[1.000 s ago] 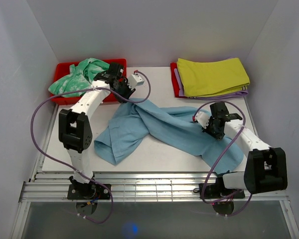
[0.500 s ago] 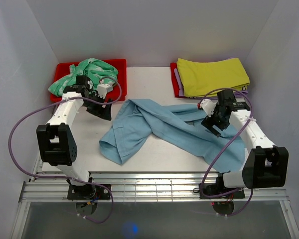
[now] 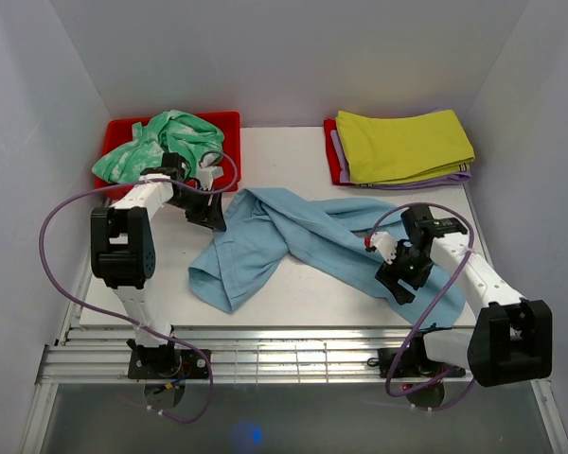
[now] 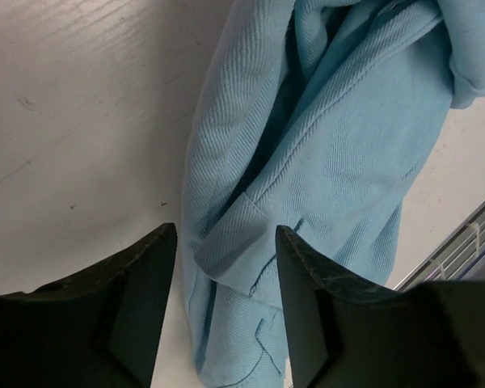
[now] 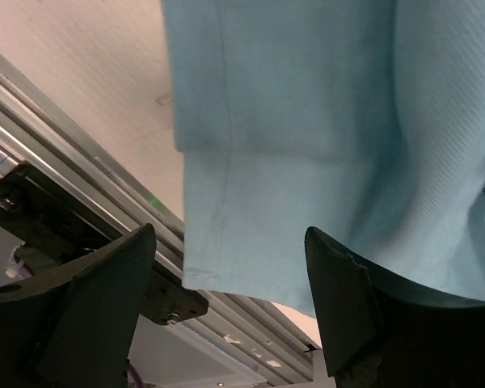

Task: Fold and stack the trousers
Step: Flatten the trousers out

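far left: red plastic tray (image 3: 229, 126) with crumpled mint-green-and-white patterned garment (image 3: 156, 142) | left end effector (image 3: 208, 212) parted, empty, just beside trousers' left edge | light sky-blue twill-ribbed soft cloth trousers (image 3: 293, 232) rumpled, twisted across white worktop (image 3: 284, 161) | right end effector (image 3: 398, 276) wide apart, empty, over stitched hem | far right: folded yellow-green cloth (image 3: 402, 142)

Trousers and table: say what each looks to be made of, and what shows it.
Trousers: soft woven cloth, probably a cotton twill, matte. The left wrist view shows fine diagonal ribbing, stitched seams and limp folds.

Table: a hard white board, perhaps painted or laminated wood, with a dull sheen. It shows faint grain-like streaks and a few small dark marks. The core material cannot be told.
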Tool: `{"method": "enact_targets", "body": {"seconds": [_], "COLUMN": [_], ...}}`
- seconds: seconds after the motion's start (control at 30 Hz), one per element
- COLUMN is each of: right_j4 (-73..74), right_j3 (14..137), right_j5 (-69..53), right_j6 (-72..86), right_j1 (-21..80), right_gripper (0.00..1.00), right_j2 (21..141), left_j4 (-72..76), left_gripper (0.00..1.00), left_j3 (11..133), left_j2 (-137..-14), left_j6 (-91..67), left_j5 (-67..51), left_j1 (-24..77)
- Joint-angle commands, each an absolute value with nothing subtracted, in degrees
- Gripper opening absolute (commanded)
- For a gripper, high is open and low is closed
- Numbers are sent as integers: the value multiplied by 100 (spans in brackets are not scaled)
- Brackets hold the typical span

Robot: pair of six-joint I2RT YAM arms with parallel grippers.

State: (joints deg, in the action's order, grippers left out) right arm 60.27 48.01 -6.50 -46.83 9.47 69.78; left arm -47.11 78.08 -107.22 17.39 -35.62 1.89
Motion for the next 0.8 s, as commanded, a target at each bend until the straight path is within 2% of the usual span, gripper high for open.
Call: {"method": "enact_targets", "body": {"seconds": [0.0, 0.13, 0.3, 0.37, 0.4, 0.47, 0.5, 0.53, 0.57, 0.63, 0.67, 0.77], "right_j4": [6056, 5450, 4677, 4369, 4246, 3922, 3833, 3789, 3779, 3849, 3893, 4122], "right_j3": [4632, 4176, 3657, 3595, 3577, 3542, 3525, 3533, 3551, 3673, 3717, 3911], "right_j5": [-853, -476, -36, -26, 261, 386, 465, 562, 589, 641, 668, 764], "right_j6": [-4535, -4412, -4272, -4202, -4166, -4052, -4017, -3999, -3964, -3955, -3946, -4016], "right_j1": [1177, 1344, 1476, 1520, 1521, 1529, 1529, 1529, 1529, 1529, 1521, 1512], "right_gripper": [80, 84, 88, 86, 83, 76, 64, 57, 40, 13, 8, 8], "right_j2": [7005, 7242, 7549, 7637, 7664, 7690, 7690, 7682, 7629, 7480, 7279, 6936], "left_j4": [-4728, -4807, -5001, -5071, -5106, -5176, -5203, -5238, -5273, -5370, -5492, -5808], "left_gripper": [61, 59, 43, 38, 31, 22, 16, 2, 0, 0, 0, 0], "left_j3": [8077, 7963, 7858, 7849, 7857, 7857, 7857, 7884, 7901, 8006, 8190, 8524], "left_j2": [-10661, -10591, -10416, -10345, -10327, -10231, -10204, -10161, -10073, -9985, -9906, -9809], "left_j6": [1810, 1968, 2100, 2109, 2144, 2162, 2171, 2188, 2197, 2285, 2390, 2653], "left_j5": [-3780, -3753, -3955, -3973, -3973, -3946, -3929, -3885, -3746, -3596, -3508, -3270], "left_j1": [229, 229, 228, 229, 229, 228, 229, 229, 229, 220, 194, 97]}}
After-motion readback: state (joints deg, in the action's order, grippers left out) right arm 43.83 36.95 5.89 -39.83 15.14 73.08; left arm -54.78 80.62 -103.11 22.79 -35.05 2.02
